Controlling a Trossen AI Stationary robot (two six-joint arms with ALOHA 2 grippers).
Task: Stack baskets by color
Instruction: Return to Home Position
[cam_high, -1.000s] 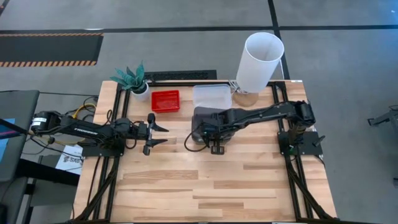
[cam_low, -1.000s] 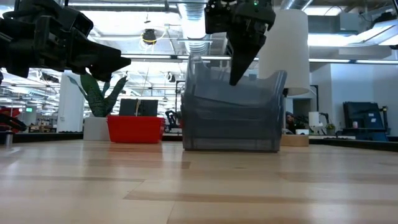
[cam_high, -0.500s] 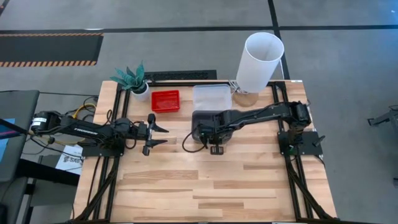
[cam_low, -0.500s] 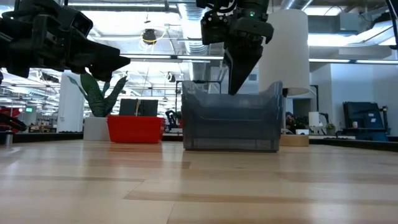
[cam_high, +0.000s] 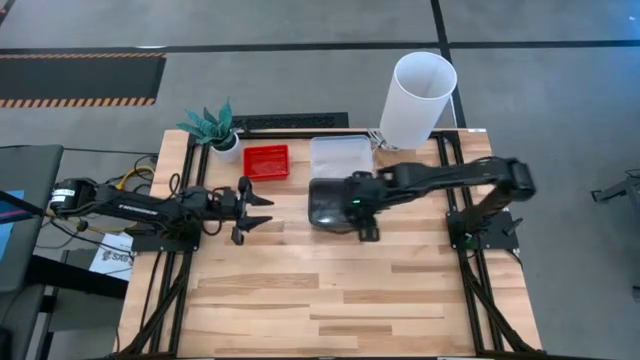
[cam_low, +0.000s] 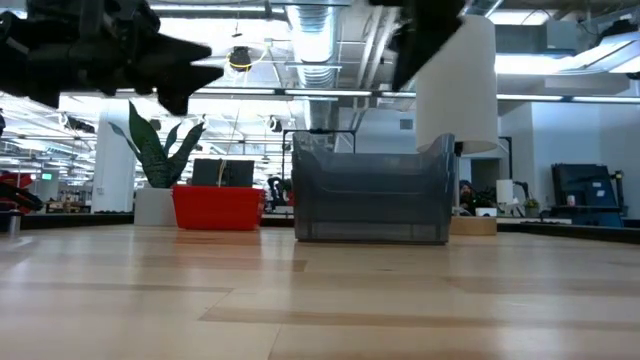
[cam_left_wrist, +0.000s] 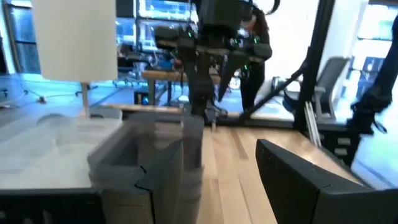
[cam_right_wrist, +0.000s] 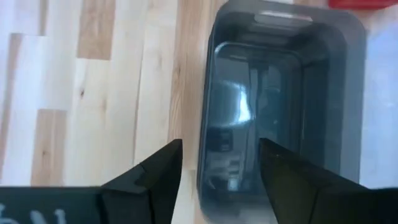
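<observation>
Right gripper hangs empty, jaws spread, grey stack just beneath them; it looks complete, so nothing needs holding. Left gripper waits aside, jaws also spread.

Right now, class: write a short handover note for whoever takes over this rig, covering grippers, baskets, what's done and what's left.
Left gripper: open, empty, above the table's left side.
Right gripper: open, empty, raised over the grey stack.
Red stack and clear stack sit between potted plant and white cylinder; grey stack next to clear.
Done: sorting by colour.
Left: park both arms.
</observation>
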